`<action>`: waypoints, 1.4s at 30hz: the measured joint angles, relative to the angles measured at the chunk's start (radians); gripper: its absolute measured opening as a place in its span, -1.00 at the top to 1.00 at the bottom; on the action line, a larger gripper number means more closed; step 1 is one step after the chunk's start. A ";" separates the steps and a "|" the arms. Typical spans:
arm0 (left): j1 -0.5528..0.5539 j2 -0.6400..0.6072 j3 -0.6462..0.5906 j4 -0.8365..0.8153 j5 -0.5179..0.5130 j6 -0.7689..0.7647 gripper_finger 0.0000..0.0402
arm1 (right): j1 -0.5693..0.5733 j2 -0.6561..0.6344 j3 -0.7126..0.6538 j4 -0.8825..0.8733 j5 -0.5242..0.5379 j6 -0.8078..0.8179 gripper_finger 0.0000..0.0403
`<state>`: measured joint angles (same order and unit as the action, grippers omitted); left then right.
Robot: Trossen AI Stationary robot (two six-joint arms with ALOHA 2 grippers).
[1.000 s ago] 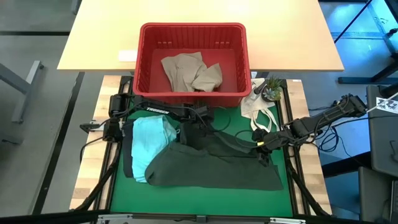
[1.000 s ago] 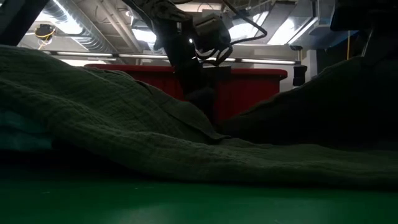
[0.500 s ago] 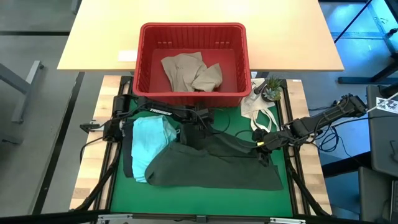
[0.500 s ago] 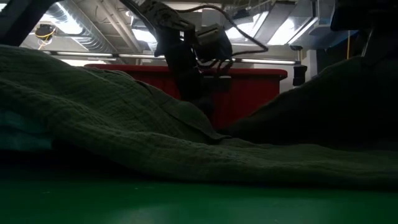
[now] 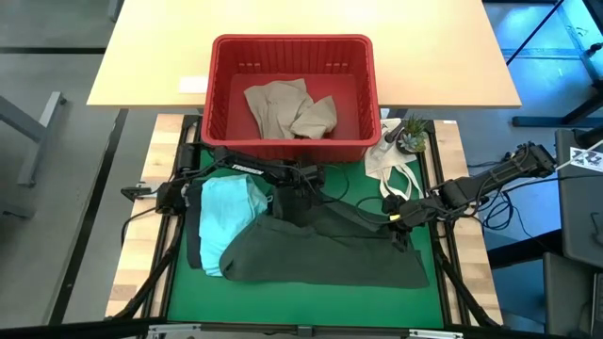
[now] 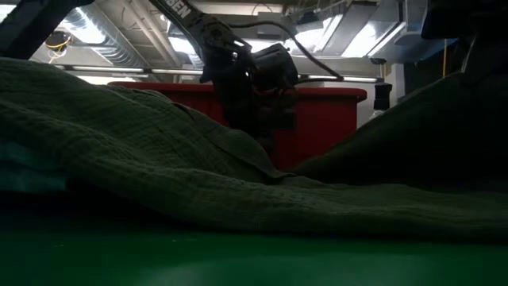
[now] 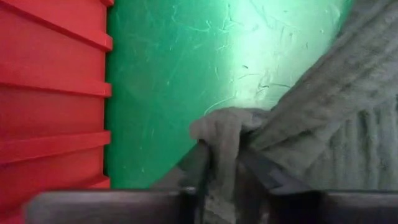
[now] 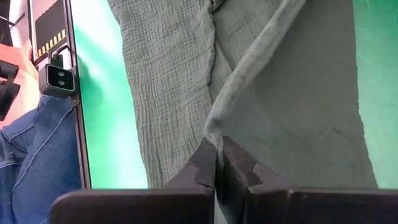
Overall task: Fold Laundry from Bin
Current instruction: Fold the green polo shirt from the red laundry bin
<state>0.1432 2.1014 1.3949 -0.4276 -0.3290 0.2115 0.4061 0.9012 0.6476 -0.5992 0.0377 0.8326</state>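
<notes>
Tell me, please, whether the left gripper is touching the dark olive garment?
Touching: the left wrist view shows the left gripper with its fingers closed on a bunched fold of the dark olive garment.

Green mat (image 5: 311,294) on table; white bag (image 5: 388,168), small plant (image 5: 411,137) (right of centre).

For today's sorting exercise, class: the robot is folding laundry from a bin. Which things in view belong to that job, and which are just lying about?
Part of the job:
- olive green garment, pinched by both claws: left claw, right claw
- light teal garment
- beige-tan garment in the bin
- red bin

Just lying about:
- white cloth bag
- small potted plant
</notes>
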 joint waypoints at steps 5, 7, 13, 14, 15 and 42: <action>0.000 -0.002 0.000 -0.003 -0.003 0.001 0.96 | 0.000 0.000 0.000 0.000 0.004 0.000 0.96; -0.006 -0.003 0.000 -0.008 -0.009 0.001 0.97 | 0.000 0.000 0.000 0.000 0.003 0.000 0.96; -0.048 -0.059 0.041 -0.116 -0.079 0.008 0.99 | 0.000 0.000 0.032 -0.004 -0.002 -0.002 0.96; -0.056 -0.079 0.052 -0.139 -0.084 0.007 0.99 | 0.000 -0.001 0.043 -0.003 -0.003 -0.007 0.96; -0.068 -0.093 0.063 -0.164 -0.089 0.003 0.99 | 0.000 0.000 0.054 -0.003 -0.004 -0.018 0.96; -0.468 -0.227 0.326 -0.683 -0.251 -0.264 1.00 | 0.264 0.006 0.114 -0.115 0.089 0.103 0.96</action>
<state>-0.3252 1.8748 1.7205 -1.1104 -0.5803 -0.0528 0.6706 0.9073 0.7612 -0.7138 0.1271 0.9354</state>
